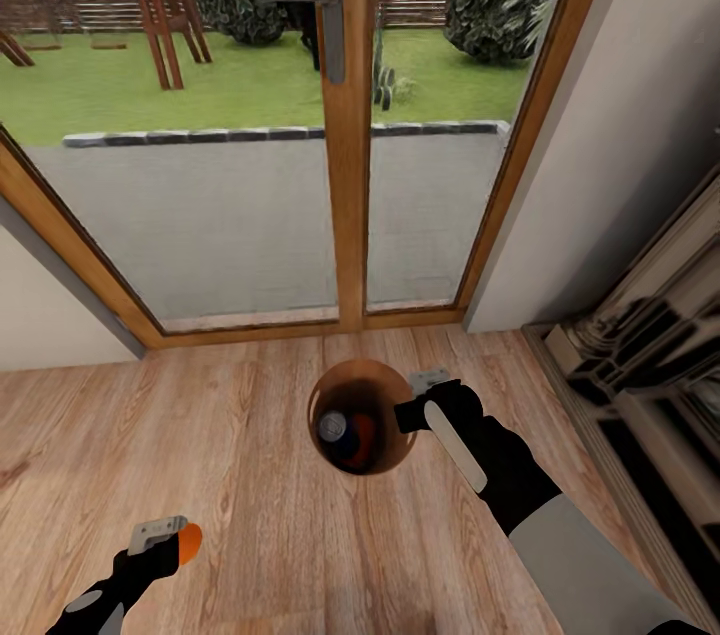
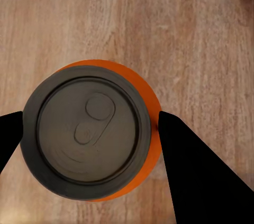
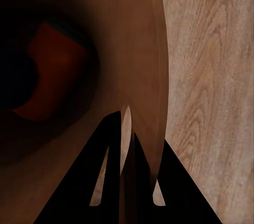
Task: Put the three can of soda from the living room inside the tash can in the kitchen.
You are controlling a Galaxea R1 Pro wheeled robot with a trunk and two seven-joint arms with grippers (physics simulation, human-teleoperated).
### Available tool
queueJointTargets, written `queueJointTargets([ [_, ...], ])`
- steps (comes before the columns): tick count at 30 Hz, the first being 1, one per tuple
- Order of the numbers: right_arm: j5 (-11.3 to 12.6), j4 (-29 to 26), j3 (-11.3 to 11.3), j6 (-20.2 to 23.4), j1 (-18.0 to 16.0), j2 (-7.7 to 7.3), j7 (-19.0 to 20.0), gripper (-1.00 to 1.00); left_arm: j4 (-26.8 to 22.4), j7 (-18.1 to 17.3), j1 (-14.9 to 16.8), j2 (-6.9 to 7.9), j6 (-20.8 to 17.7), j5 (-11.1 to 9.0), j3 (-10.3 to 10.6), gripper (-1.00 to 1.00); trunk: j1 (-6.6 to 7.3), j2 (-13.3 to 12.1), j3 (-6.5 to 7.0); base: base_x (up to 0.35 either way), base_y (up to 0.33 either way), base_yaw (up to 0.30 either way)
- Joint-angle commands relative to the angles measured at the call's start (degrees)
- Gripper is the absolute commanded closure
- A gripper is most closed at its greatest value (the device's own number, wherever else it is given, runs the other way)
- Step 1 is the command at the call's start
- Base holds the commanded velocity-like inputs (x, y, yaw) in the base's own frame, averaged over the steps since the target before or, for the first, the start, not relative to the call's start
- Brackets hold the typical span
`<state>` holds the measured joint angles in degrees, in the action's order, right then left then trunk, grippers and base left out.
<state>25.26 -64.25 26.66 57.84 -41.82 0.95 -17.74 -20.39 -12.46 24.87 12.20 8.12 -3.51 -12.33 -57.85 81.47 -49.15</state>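
Observation:
My right gripper (image 1: 412, 407) is shut on the rim of the tash can (image 1: 378, 383), a small round bucket with a copper-brown inside, held above the wood floor. Inside it lie a blue can of soda (image 1: 333, 429) and an orange one (image 1: 366, 435). In the right wrist view the fingers pinch the bucket wall (image 3: 144, 71), and the orange can (image 3: 50, 71) shows deep in the shadow. At the lower left, my left gripper (image 1: 165, 537) is shut on a third, orange can of soda (image 1: 189, 540). Its silver top (image 2: 90, 129) sits between the two dark fingers.
Wood-framed glass doors (image 1: 346, 165) with a metal handle (image 1: 328, 10) stand straight ahead, with a garden beyond. A white wall (image 1: 620, 165) and the dark ornate fireplace surround (image 1: 640, 345) close the right side. Wood floor (image 1: 200, 435) spreads below and to the left.

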Motion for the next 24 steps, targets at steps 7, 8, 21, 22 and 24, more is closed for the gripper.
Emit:
queueJointTargets([
  [7,0.97,0.10,-0.01,-0.27,-0.02,-0.02,0.20,1.00,-0.40,-7.40,0.00,0.01,-0.03,-0.06,-0.09,1.00,0.00,0.00,0.00,0.000,0.000,0.000],
  [8,0.96,0.13,-0.01,-0.27,-0.02,-0.03,0.18,1.00,-0.44,-8.35,0.00,0.03,-0.05,-0.06,-0.12,1.00,0.00,0.00,0.00,0.000,0.000,0.000],
  [21,0.78,1.33,0.05,-0.34,-0.02,-0.07,-2.34,1.00,-7.02,-24.41,0.00,0.34,-6.11,-0.34,-0.61,1.00,0.00,0.00,0.00,0.000,0.000,0.000],
  [22,0.79,1.62,0.05,-0.34,-0.02,-0.07,-3.14,1.00,-7.87,-25.24,0.00,0.36,-6.97,-0.34,-0.69,1.00,0.00,0.00,0.00,0.000,0.000,0.000],
  [24,0.82,2.38,0.09,-0.38,-0.02,-0.03,-5.63,1.00,-10.65,-27.41,0.00,0.41,-10.02,-0.35,-1.19,1.00,0.00,0.00,0.00,0.000,0.000,0.000],
])
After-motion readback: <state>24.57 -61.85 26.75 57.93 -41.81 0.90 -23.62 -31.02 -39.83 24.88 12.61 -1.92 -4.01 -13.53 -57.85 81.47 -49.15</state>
